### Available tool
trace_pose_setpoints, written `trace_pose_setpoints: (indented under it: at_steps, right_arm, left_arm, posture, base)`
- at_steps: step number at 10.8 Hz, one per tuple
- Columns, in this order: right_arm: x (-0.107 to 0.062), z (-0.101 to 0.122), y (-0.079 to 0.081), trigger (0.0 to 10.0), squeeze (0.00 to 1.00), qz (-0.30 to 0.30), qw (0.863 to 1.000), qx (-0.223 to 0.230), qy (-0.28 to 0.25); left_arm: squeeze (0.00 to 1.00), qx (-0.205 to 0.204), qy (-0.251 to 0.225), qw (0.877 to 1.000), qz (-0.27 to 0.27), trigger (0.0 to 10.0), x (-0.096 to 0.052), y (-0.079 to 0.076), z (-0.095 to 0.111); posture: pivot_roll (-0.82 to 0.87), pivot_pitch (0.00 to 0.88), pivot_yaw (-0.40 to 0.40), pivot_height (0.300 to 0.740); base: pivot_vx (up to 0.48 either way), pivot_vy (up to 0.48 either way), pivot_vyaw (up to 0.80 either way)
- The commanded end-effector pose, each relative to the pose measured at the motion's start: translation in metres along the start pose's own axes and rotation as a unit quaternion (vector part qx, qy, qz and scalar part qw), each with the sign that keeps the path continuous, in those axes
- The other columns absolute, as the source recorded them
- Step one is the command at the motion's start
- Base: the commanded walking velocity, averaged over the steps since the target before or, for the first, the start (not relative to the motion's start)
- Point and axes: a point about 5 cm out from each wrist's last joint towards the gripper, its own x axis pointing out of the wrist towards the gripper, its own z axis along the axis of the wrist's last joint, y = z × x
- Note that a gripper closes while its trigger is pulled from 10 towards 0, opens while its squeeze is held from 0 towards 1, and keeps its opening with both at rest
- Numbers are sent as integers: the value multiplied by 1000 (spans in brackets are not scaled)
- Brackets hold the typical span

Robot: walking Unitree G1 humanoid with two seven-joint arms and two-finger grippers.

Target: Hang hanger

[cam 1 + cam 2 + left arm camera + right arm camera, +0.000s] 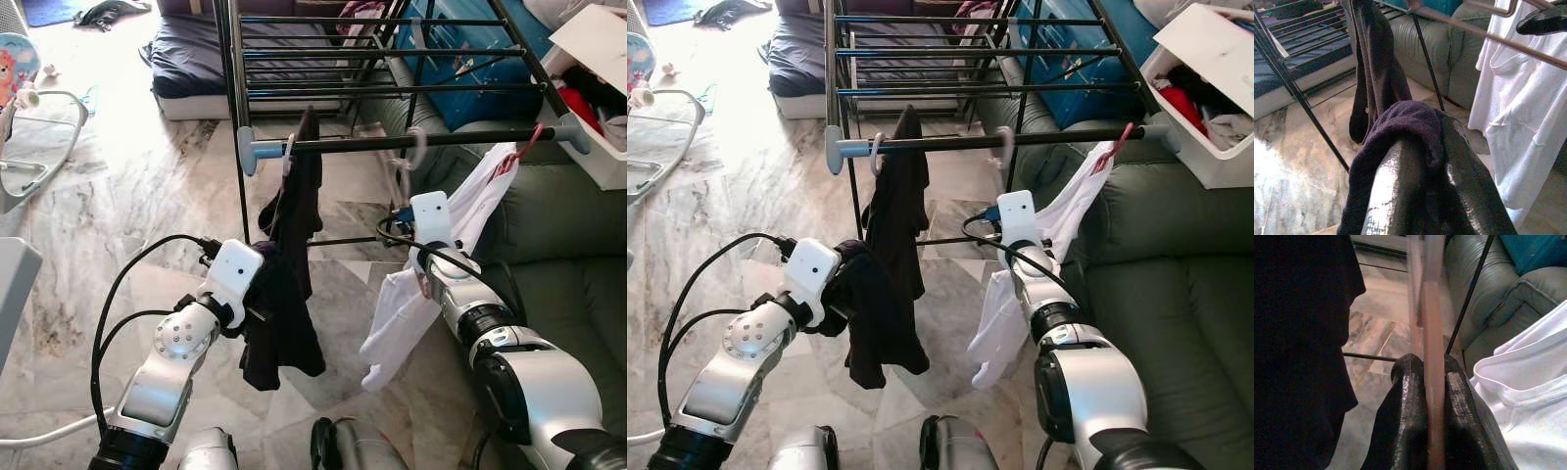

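Note:
A black drying rack's front rail point(460, 138) crosses ahead of me. A dark garment point(289, 255) hangs from it by a pale hook point(288, 149). My left gripper point(1420, 147) is shut on a lower fold of that garment, the cloth wrapped over its fingers. A white shirt point(431, 284) hangs to the right, its far shoulder by a red hook point(521, 149). My right gripper point(1432, 377) is shut on a pinkish translucent hanger point(1432, 308), whose hook point(417, 149) sits at the rail. The shirt lies against that gripper's side.
A green sofa point(568, 264) stands close on the right, with a white bin of clothes point(600, 108) above it. Behind the rack lie a dark mattress point(191, 59) and blue cushions point(470, 59). A baby bouncer point(34, 147) stands at the left on marble floor.

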Motion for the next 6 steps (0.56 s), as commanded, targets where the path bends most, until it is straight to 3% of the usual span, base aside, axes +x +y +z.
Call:
trace_pose_setpoints:
  at_steps: [1,2,3,4,5,6]
  right_arm:
    - [-1,-3,-4,0,0,-4,1000,6,2]
    - [-2,-4,-3,2078,0,-4,1000,6,2]
    - [-2,-3,-4,549,0,-5,1000,6,-3]
    - [-2,-2,-5,980,0,-4,1000,4,-10]
    - [-2,4,-8,510,0,-13,999,5,-35]
    - [-4,10,-11,824,0,-20,997,8,-71]
  left_arm:
    - [0,7,-2,1000,-8,10000,2,-2,3]
    - [0,6,-2,1000,-8,10000,2,-2,3]
    - [0,5,-2,1000,-7,10000,3,-2,3]
    - [0,3,-2,1000,-6,10000,3,-2,3]
    - [0,-5,-5,1000,10,10000,3,-1,3]
    - [0,-14,-8,999,31,10000,3,0,3]
  posture:
    - [-2,123,-107,740]
    - [-1,122,-107,740]
    - [-1,122,-107,740]
    - [-3,117,-105,740]
    - [-3,110,-106,740]
    - [-2,100,-110,740]
  base:
    - [0,0,0]
    - [0,0,0]
    - [0,0,0]
    - [0,0,0]
    - [0,0,0]
    - [0,0,0]
